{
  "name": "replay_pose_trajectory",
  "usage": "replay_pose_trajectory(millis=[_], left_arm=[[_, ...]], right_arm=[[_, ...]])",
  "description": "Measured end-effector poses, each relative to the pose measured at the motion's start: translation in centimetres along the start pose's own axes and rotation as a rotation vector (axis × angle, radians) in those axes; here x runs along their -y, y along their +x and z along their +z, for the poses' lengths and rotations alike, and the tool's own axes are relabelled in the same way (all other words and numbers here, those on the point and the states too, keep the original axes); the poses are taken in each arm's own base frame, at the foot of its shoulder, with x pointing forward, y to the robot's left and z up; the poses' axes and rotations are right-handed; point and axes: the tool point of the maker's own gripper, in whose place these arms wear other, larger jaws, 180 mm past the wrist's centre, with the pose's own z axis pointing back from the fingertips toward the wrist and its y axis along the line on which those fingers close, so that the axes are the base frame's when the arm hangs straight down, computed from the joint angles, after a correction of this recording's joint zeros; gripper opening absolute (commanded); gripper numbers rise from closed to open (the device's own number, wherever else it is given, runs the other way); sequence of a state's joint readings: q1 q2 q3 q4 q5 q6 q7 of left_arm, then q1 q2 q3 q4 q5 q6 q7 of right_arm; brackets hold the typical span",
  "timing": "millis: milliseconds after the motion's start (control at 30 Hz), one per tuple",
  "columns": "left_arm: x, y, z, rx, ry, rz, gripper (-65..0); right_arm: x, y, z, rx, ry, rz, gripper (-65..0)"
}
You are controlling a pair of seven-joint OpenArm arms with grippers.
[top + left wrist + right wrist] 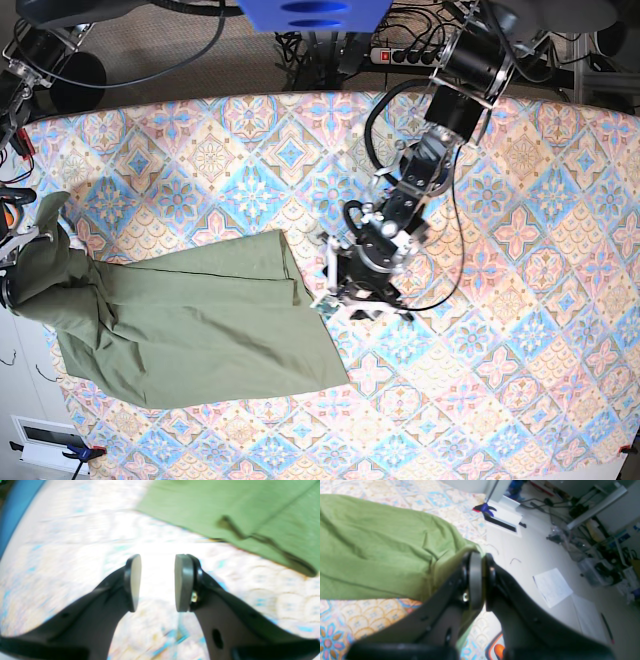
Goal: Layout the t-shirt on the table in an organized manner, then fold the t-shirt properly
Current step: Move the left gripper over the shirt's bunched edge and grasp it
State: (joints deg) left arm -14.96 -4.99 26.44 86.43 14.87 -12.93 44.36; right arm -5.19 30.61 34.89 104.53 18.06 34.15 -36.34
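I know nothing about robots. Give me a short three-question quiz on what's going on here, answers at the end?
1. True or false: the left gripper is clamping the t-shirt.
2. Which gripper pinches cloth between its fingers: (a) left, (b) right, (c) both?
3. Fill in: in the base view, the t-shirt's left end hangs past the edge of the ____.

Key:
1. False: its fingers stand apart over the bare table, with the shirt beside them.
2. (b): the right gripper is shut on green fabric at the table edge.
3. Table.
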Motion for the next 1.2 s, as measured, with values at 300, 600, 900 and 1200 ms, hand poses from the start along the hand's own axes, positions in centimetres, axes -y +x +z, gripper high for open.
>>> replay_pose_trajectory(millis=[300,600,900,1200], left_arm=[[4.3,1.0,-4.8,-0.033,-0.111,-0.113,-37.2],[3.7,1.9,-5.5,0.003,-0.112,-0.136,-27.3],[7.2,2.5,-5.1,0.032,-0.215,-0.12,-27.4],[7.2,0.8,-6.6,-0.008,-0.236,-0.083,-27.5]], right_arm=[[0.0,0.0,0.1,0.0,0.0,0.0,-64.8],[0.1,0.0,0.0,-0.002,-0.002,0.001,-64.8],[0.1,0.0,0.0,-0.002,-0.003,0.0,-64.8],[0.0,-0.2,0.0,-0.006,-0.003,-0.007,-64.8]])
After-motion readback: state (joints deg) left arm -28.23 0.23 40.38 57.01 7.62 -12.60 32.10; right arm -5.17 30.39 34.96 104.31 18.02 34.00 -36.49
